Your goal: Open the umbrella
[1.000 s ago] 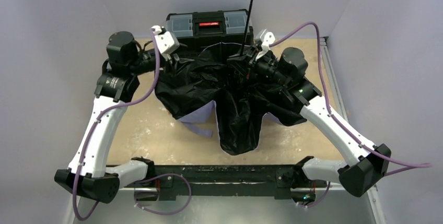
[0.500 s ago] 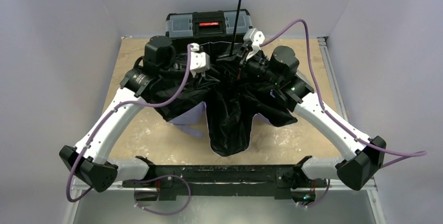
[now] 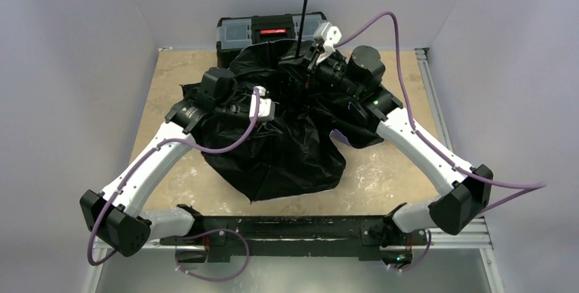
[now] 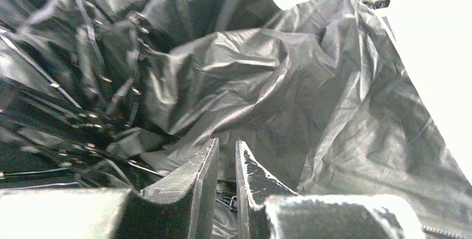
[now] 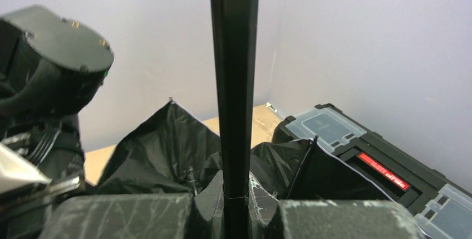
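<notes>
The left pincer (image 4: 226, 152) has swung in over the umbrella (image 3: 287, 149), now spread wider on the tabletop (image 3: 389, 170); its jaws nearly meet, grip unclear. The right pincer (image 5: 235, 186) clamps the shaft (image 5: 234, 55).

The umbrella (image 3: 287, 143) lies centred on the worktop (image 3: 389, 177); its shaft (image 3: 304, 6) rises at the rear (the canopy (image 3: 273, 170) edge overlaps the toolbox (image 3: 235, 31) standing behind it).

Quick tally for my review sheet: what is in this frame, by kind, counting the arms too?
black-lined umbrella: 1
black toolbox: 1
robot arms: 2 (left arm, right arm)
total: 4
</notes>
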Controlling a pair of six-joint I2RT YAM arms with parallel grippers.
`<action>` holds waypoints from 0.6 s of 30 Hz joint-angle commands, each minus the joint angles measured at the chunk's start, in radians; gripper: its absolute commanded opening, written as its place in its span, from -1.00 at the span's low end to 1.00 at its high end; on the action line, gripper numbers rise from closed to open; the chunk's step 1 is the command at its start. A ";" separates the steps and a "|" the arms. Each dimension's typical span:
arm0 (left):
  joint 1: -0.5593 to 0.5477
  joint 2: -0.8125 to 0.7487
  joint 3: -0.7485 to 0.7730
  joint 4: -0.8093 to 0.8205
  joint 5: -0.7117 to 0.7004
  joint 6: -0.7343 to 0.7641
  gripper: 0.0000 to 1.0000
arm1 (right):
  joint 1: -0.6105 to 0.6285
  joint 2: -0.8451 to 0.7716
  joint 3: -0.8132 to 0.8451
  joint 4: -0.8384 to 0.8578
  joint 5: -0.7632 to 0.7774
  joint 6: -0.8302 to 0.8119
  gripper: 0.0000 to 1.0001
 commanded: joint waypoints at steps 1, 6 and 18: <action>-0.005 0.003 -0.056 -0.122 0.000 0.134 -0.68 | -0.049 -0.015 0.117 0.199 -0.010 0.084 -1.00; -0.011 -0.022 -0.076 -0.149 -0.027 0.170 -0.68 | -0.072 -0.012 0.117 0.199 -0.025 0.092 -1.00; -0.077 -0.124 0.066 0.312 -0.231 -0.117 -0.36 | 0.002 -0.063 -0.012 0.163 0.004 0.058 -1.00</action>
